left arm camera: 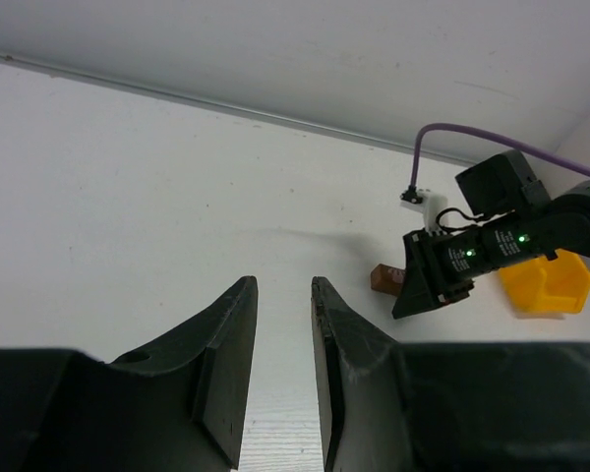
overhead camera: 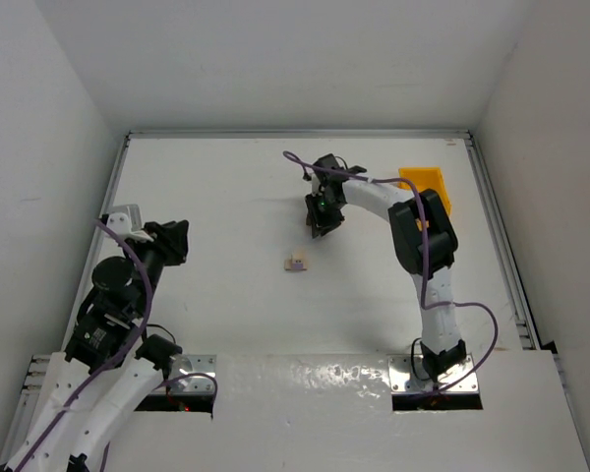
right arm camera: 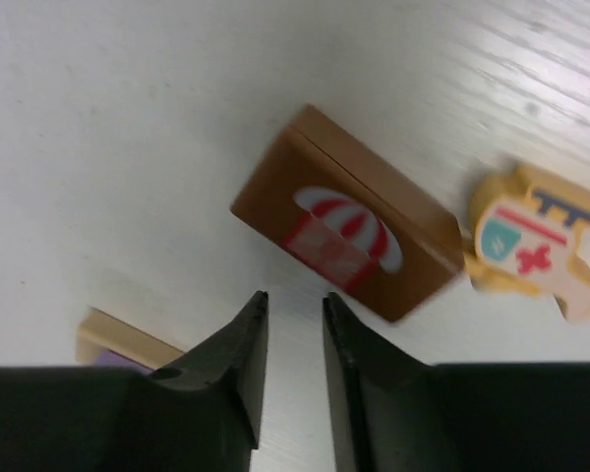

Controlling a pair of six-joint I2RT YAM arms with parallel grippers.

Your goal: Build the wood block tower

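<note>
A dark brown block (right arm camera: 349, 231) with a red and white umbrella picture lies on the table just beyond my right gripper (right arm camera: 295, 303). The jaws stand a little apart and hold nothing. A pale tan irregular block (right arm camera: 536, 241) with a shield picture lies to the brown block's right, close against it. Another pale tan block (right arm camera: 118, 339) lies at lower left; it also shows in the top view (overhead camera: 296, 264). My right gripper (overhead camera: 320, 230) hangs over the far middle of the table. My left gripper (overhead camera: 173, 241) is far to the left, open and empty (left arm camera: 282, 285). The brown block (left arm camera: 383, 278) shows beside the right gripper (left arm camera: 442, 267).
A yellow plastic bin (overhead camera: 428, 187) stands at the far right behind the right arm and shows in the left wrist view (left arm camera: 546, 280). White walls enclose the white table (overhead camera: 226, 197) on three sides.
</note>
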